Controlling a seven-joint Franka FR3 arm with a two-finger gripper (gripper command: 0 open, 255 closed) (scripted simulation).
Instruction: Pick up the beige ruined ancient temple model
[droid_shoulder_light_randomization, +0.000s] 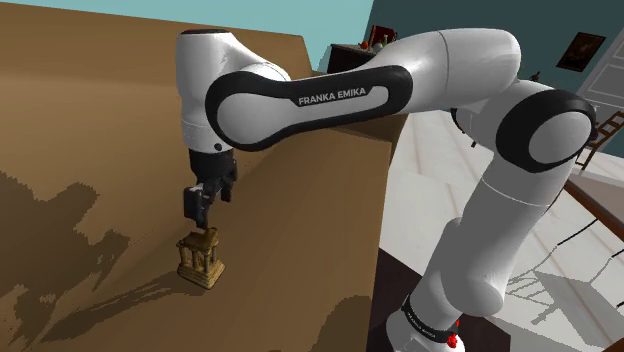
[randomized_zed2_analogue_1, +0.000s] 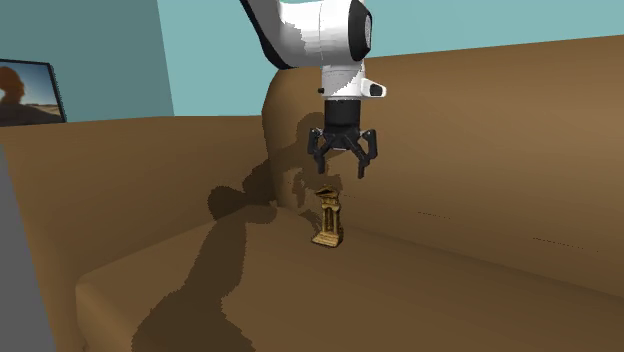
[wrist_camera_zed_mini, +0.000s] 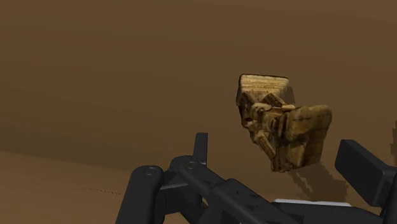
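Observation:
The beige ruined temple model stands upright on the brown sofa seat, a small block of columns on a base. It is also seen from its narrow side. My black gripper hangs just above it, pointing down, fingers open. In the wrist view the model lies between and beyond the two spread fingers, and neither touches it. Nothing is held.
The sofa's backrest rises behind the model. The seat's edge drops to a pale tiled floor at the shoulder view's right. A framed picture hangs on the teal wall. The arm's shadow falls across the cushions.

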